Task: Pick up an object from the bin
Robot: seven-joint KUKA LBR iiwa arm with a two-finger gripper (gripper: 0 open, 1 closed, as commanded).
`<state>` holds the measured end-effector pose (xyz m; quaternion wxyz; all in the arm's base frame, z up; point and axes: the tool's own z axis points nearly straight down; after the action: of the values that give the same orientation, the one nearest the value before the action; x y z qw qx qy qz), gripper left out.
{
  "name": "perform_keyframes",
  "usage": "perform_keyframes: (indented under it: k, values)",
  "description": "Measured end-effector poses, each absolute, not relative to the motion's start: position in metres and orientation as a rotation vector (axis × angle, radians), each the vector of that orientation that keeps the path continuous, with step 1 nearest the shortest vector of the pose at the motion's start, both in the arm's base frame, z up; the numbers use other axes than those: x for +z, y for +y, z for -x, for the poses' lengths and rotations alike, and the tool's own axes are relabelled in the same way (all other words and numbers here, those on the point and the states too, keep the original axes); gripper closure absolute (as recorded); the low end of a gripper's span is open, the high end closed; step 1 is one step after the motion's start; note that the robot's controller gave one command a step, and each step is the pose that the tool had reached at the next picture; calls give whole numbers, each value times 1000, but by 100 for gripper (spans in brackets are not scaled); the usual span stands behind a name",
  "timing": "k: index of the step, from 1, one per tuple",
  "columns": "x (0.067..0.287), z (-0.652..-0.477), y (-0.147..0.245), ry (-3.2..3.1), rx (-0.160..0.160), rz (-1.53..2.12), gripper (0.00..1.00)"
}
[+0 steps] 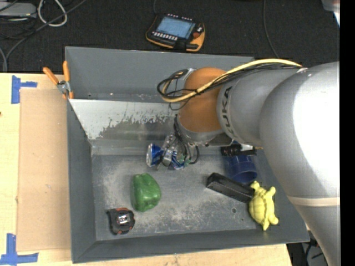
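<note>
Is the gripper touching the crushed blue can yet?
Cannot tell. In the camera view the gripper overlaps the right end of the crushed blue can, hiding any contact or gap.

Seven different things — one each

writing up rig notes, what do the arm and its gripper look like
The arm is thick, rounded and silver-grey, with dark lettering ending in UKA on its side. An orange cover wraps the wrist. A pale yellow cable runs along the arm, and black cables loop at the wrist. The gripper is small, dark and metallic.
</note>
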<state>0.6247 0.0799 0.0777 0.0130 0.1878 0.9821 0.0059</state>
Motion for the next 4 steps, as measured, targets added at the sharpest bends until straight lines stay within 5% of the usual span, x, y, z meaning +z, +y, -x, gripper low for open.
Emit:
perform_keyframes:
  k: [2,3,4]
  values:
    - [94,-627,80,3054,21,-580,100]
    - [135,-626,80,3055,21,-577,100]
    - [123,-624,80,3064,16,-576,100]
